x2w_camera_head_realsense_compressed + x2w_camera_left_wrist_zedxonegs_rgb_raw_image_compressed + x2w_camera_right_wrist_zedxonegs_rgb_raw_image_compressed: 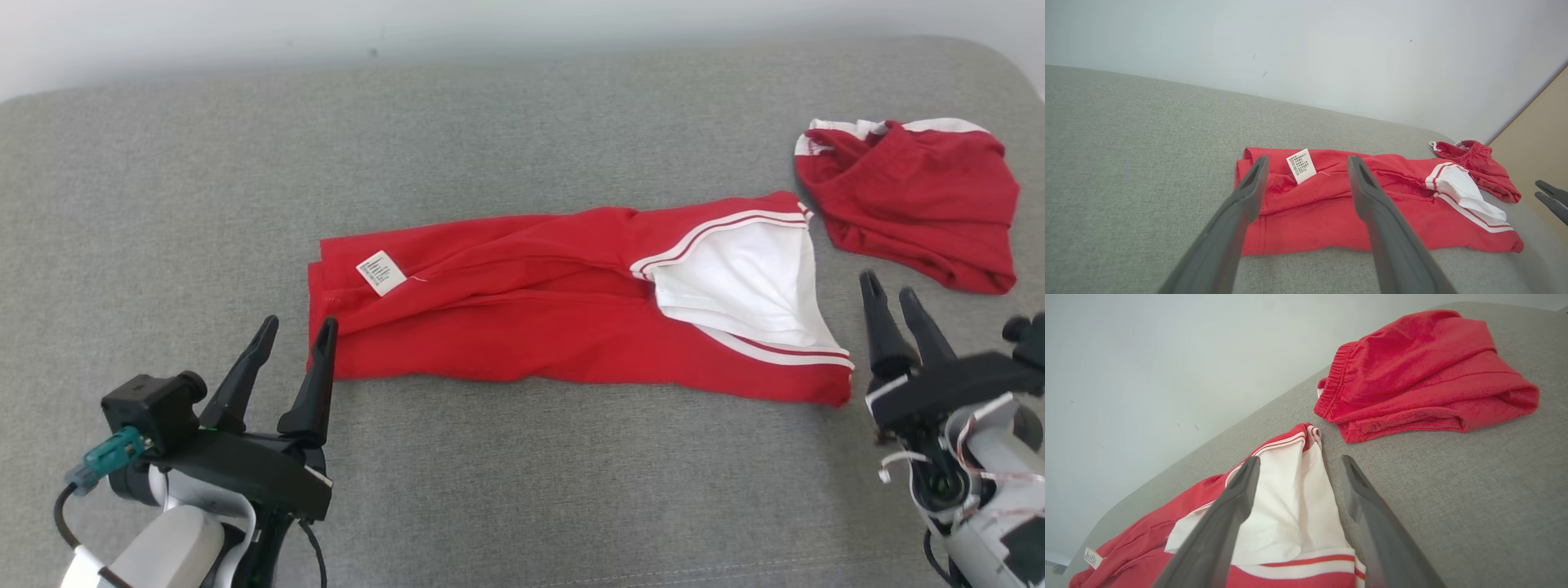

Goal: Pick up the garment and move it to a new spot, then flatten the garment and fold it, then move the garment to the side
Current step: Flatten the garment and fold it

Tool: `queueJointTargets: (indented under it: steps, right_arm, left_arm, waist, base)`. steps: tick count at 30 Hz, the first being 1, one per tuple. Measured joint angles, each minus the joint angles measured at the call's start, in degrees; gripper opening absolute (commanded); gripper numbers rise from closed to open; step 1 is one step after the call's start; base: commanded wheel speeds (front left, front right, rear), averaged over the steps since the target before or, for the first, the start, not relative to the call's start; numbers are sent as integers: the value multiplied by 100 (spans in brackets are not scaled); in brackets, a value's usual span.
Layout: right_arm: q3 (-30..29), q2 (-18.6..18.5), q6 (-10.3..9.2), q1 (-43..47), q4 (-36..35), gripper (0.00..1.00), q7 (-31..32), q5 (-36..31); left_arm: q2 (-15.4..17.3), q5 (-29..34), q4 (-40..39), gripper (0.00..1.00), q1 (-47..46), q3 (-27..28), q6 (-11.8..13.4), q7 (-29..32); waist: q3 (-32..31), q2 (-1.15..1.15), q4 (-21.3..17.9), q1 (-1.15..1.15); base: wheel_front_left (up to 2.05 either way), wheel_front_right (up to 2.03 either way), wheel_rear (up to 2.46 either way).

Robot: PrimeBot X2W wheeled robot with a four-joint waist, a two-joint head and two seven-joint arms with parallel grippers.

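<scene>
Head view: the long folded red garment with a white striped panel (pixel 531 327) lies across the grey fabric cushion (pixel 522 490). My left pincer (pixel 298 325) and right pincer (pixel 890 286) sit just beside its ends, both fully open and empty. A bunched red cloth (pixel 906 204) lies near its right end.

Left wrist view: my spread fingers (pixel 1372 204) frame the labelled end.

Right wrist view: my spread fingers (pixel 1229 514) frame the white panel.

Crumpled red shorts (pixel 914 204), elastic waistband, white trim at far edge, on grey upholstered surface (pixel 522 490). Shorts ahead of right end effector (pixel 887 286) and slightly to its right, near but not touching. Well apart from left end effector (pixel 299 321), far off to its right. Grey surface runs under and ahead of both end effectors. Pale wall (pixel 408 24) beyond surface's far edge. Tan panel (pixel 1543 134) far right of left end effector.
</scene>
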Motion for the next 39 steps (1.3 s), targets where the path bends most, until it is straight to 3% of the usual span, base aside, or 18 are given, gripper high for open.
queueJointTargets:
  steps: [6, 19, 32, 39]
  right_arm:
    - [36, 145, 70, -510, 432, 100, 92, 23]
    - [84, 313, 216, -1010, 1622, 100, 1110, 536]
    - [66, 521, 270, -1430, 2298, 100, 1709, 730]
    - [46, 612, 391, -1516, 2540, 100, 2061, 953]
  left_arm:
    - [-87, 298, -201, 100, 22, 69, 3, 0]
    - [-143, 627, -407, 100, 116, 294, 3, -1]
    - [-237, 815, -527, 100, 226, 526, 0, -1]
    - [-280, 924, -530, 100, 244, 636, -11, -1]
  waist:
    - [82, 0, 116, 1]
    - [246, 0, 374, 1]
    - [382, 0, 474, 1]
    - [388, 0, 502, 1]
  base:
    - [0, 0, 0]
    - [0, 0, 0]
    - [0, 0, 0]
    - [0, 0, 0]
